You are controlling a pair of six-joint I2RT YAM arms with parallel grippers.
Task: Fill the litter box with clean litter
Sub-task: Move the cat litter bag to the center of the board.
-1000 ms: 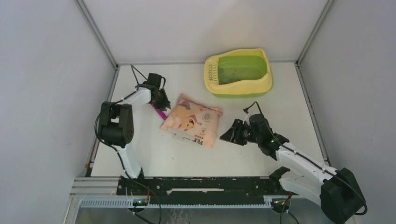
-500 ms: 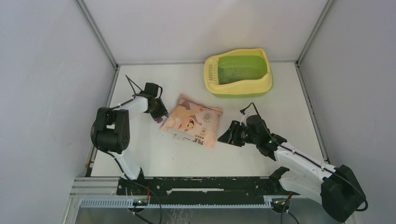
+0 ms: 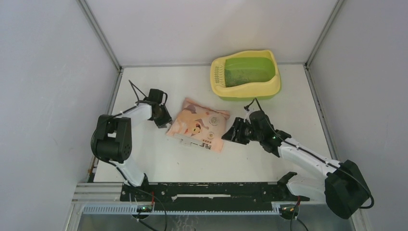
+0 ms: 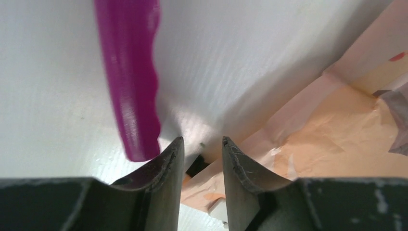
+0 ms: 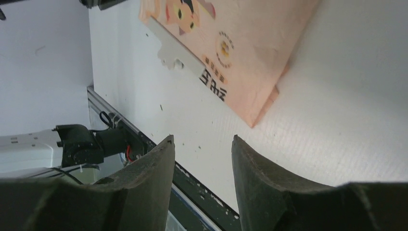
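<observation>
A white table [image 3: 298, 115] fills a booth with plain grey walls, seen from above, with two white and black robot arms mounted at the bottom edge of the frame.

At centre left, the left gripper [image 3: 161, 118] is low over the table at the left edge of a peach-pink printed bag [image 3: 199, 124]. The left wrist view shows its jaws only a narrow gap apart with nothing between them. The rounded end of a magenta scoop [image 4: 130, 86] lies on the table just beside one finger, and the bag's crumpled corner lies just beyond the other. This position suggests the gripper is lining up on either the scoop or the bag's edge, but it is not clear which.

The bag lies flat in the middle of the frame, printed side up. Its flat position suggests that it has not been lifted for pouring.

Just right of the bag, the right gripper [image 3: 231, 134] points at the bag's right edge. The right wrist view shows its jaws moderately open and empty, with a corner of the bag ahead of them. It looks ready to take hold of that side.

The litter box [image 3: 248, 89] sits at the upper right, against the back wall and only a small gap behind the bag and the right gripper. Its slotted grille is at its left end. The litter [image 3: 239, 76] shows only as dark specks scattered over the green basin, so the box probably has yet to be filled.
</observation>
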